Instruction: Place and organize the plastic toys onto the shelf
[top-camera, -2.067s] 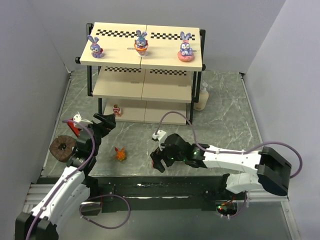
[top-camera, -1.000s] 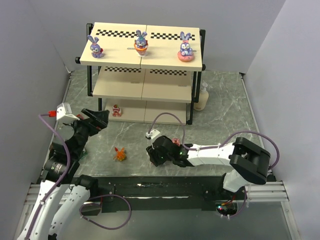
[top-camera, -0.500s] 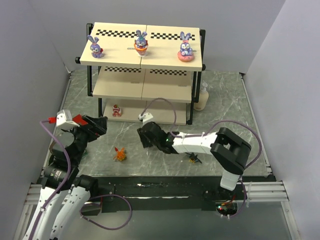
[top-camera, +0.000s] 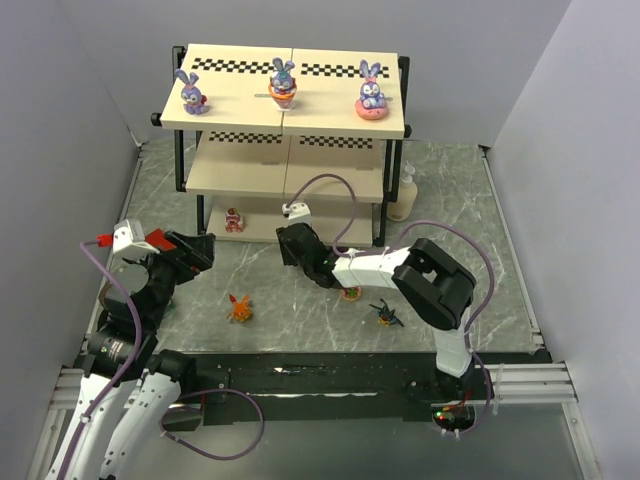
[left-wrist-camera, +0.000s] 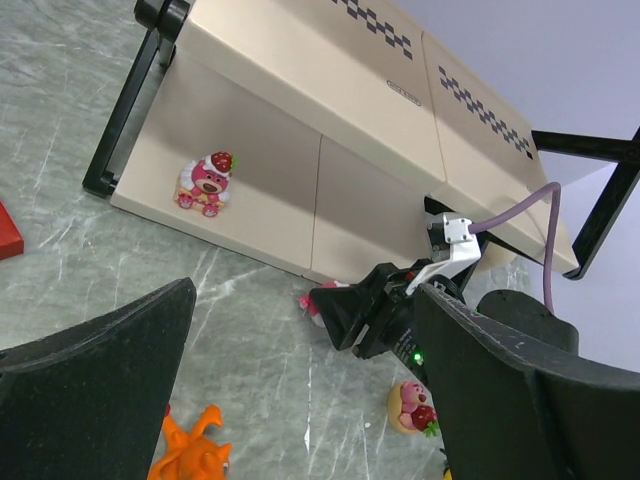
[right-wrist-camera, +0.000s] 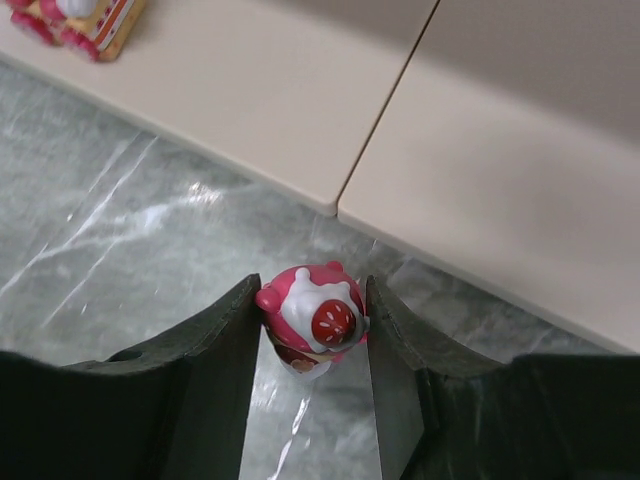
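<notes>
Right claw (right-wrist-camera: 312, 295) is gripping a red-pink figure (right-wrist-camera: 318, 322) just near of the shelf (right-wrist-camera: 250, 90); left claw (left-wrist-camera: 300, 300) is gaping empty; placing is probably calling for a farther reach, then release.

I count three bunnies: left bunny (top-camera: 191, 93), middle bunny (top-camera: 283, 84), right bunny (top-camera: 372, 92). Pink figures, three: shelf figure (top-camera: 233, 220), table figure (top-camera: 351, 292), and the held figure (right-wrist-camera: 312, 320) that I grip. Orange creature (top-camera: 239, 308): one. Winged toy (top-camera: 386, 315): one. Toys in all: eight. Shelf (top-camera: 235, 115): one, of three tiers. Bottle (top-camera: 404, 193): one. Red block (left-wrist-camera: 6, 232): one.
</notes>
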